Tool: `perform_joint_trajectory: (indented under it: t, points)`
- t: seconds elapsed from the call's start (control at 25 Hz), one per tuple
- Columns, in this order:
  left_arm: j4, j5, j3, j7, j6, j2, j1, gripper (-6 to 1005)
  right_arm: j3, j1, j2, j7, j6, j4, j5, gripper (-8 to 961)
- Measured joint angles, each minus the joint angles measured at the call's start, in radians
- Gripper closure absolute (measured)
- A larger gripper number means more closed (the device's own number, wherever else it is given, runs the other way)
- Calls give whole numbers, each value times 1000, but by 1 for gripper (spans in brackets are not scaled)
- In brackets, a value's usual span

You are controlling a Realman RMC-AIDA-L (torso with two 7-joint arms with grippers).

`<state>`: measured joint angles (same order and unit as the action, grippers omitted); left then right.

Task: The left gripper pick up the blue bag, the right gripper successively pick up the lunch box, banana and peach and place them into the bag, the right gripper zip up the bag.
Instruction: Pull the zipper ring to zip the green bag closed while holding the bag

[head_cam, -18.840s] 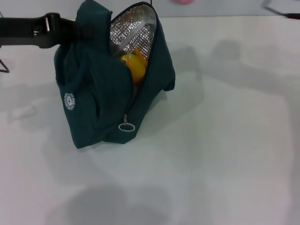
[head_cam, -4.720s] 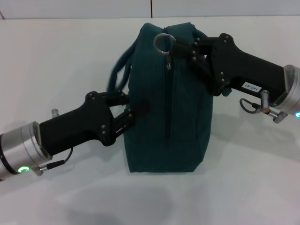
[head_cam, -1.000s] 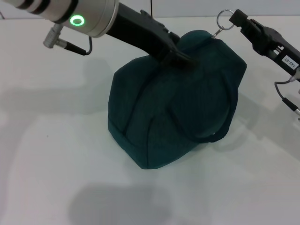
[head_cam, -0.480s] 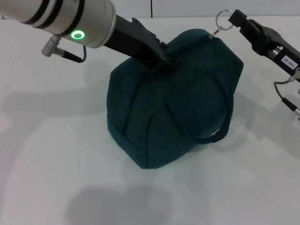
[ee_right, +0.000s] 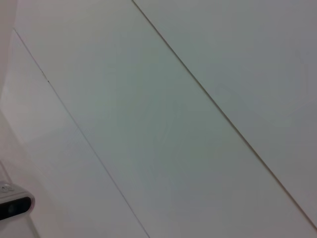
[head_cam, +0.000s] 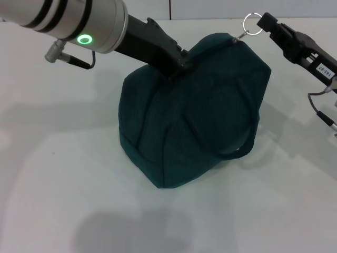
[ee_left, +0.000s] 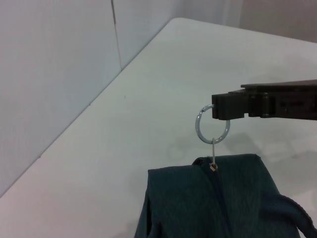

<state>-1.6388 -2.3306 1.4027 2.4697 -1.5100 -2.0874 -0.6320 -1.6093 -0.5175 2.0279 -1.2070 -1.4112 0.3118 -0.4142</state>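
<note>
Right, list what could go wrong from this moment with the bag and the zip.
1. The right gripper holds only the thin ring zip pull; it could slip off the ring, or strain the pull's small link.
2. The blue bag stands tilted on the table, pinned at the top by the left gripper; further pulling might tip or drag it.
</note>
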Motion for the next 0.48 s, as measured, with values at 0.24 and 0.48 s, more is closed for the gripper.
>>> perform_joint_trajectory:
  t: [0.24,0.48]
  points:
    - [-1,24,4,-24,-16,1,1,900,5,7,0,0,3,-9,18,947]
    - [-2,90,-16,-57,-51,3,12,923,7,9,-3,0,37,-67,81,947]
